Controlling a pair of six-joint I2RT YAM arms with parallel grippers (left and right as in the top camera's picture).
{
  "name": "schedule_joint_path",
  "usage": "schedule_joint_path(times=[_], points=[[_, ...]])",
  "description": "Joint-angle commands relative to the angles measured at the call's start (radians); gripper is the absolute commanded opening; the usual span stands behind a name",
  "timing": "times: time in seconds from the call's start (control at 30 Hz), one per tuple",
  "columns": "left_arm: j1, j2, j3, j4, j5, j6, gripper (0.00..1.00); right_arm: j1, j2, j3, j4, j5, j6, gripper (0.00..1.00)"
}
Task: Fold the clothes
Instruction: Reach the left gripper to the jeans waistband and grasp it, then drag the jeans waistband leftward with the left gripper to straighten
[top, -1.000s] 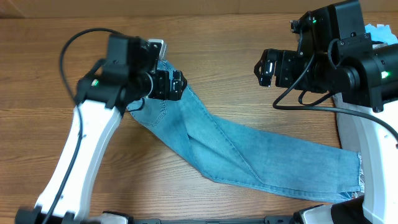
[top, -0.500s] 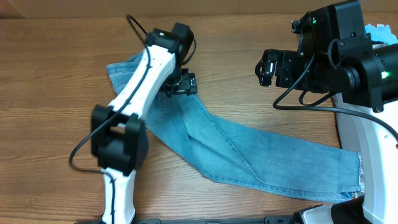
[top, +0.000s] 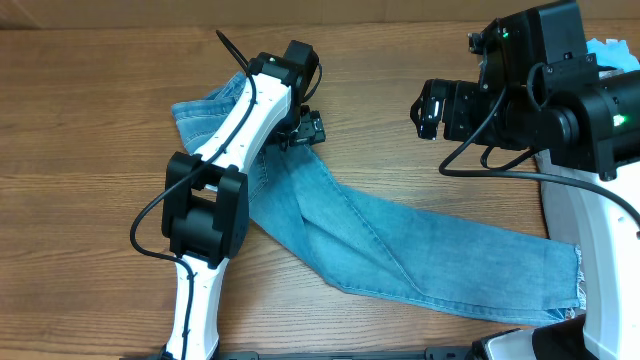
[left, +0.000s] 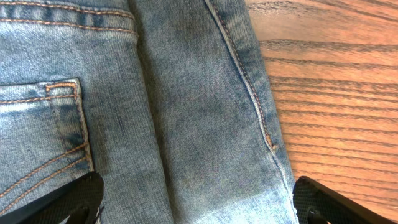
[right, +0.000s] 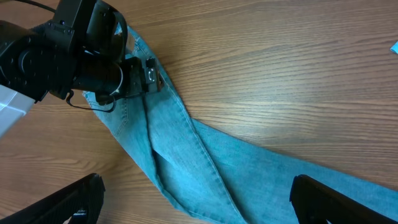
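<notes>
The light-blue jeans (top: 400, 245) lie folded lengthwise on the wooden table, waist at the upper left, frayed hems (top: 577, 285) at the lower right. My left gripper (top: 306, 130) is open and hovers low over the upper part of the jeans; its wrist view shows a back pocket (left: 43, 137) and a side seam (left: 249, 93) between the wide-spread fingers (left: 199, 202). My right gripper (top: 430, 108) is open and empty, held high above the table at the upper right. Its wrist view shows the jeans (right: 205, 168) and the left arm (right: 81, 59) below.
A wooden table (top: 80, 220) carries everything. A bit of light-blue cloth (top: 608, 50) shows at the far right edge behind the right arm. The right arm's white base (top: 590, 250) stands at the right beside the hems.
My left arm has swung from the left side to over the jeans' waist, uncovering the waistband at the upper left. The right arm has not moved.
</notes>
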Motion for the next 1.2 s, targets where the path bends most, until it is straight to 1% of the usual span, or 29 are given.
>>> schedule_joint_path(times=[0.0, 0.13, 0.2, 0.33, 0.57, 0.67, 0.83, 1.07, 1.17], points=[[-0.001, 0.019, 0.028, -0.008, -0.03, -0.037, 1.0, 0.003, -0.001, 0.008, 0.003, 0.006, -0.003, 1.0], [0.005, 0.019, 0.028, -0.078, -0.141, -0.071, 1.0, 0.003, -0.001, 0.008, -0.004, 0.006, -0.003, 1.0], [0.014, 0.019, 0.027, -0.106, -0.162, -0.07, 1.0, 0.003, -0.001, 0.008, -0.005, 0.006, -0.003, 1.0], [0.046, 0.019, 0.026, -0.152, -0.159, -0.069, 1.0, 0.003, -0.001, 0.008, -0.006, 0.006, -0.003, 1.0], [0.06, 0.029, 0.024, -0.143, -0.13, -0.037, 1.0, 0.003, -0.001, 0.008, 0.0, 0.006, -0.002, 1.0], [0.056, 0.042, 0.024, -0.126, -0.095, -0.023, 1.0, 0.003, -0.001, 0.008, 0.007, 0.005, -0.002, 1.0], [0.053, 0.099, 0.024, -0.128, -0.083, -0.019, 1.0, 0.003, -0.001, 0.008, 0.007, 0.006, -0.003, 1.0], [0.054, 0.114, 0.032, -0.17, -0.101, -0.02, 1.0, 0.003, 0.002, 0.008, 0.008, 0.006, -0.003, 1.0], [0.054, 0.101, 0.035, -0.196, -0.138, -0.021, 1.0, 0.003, 0.008, 0.008, 0.008, 0.006, -0.003, 1.0]])
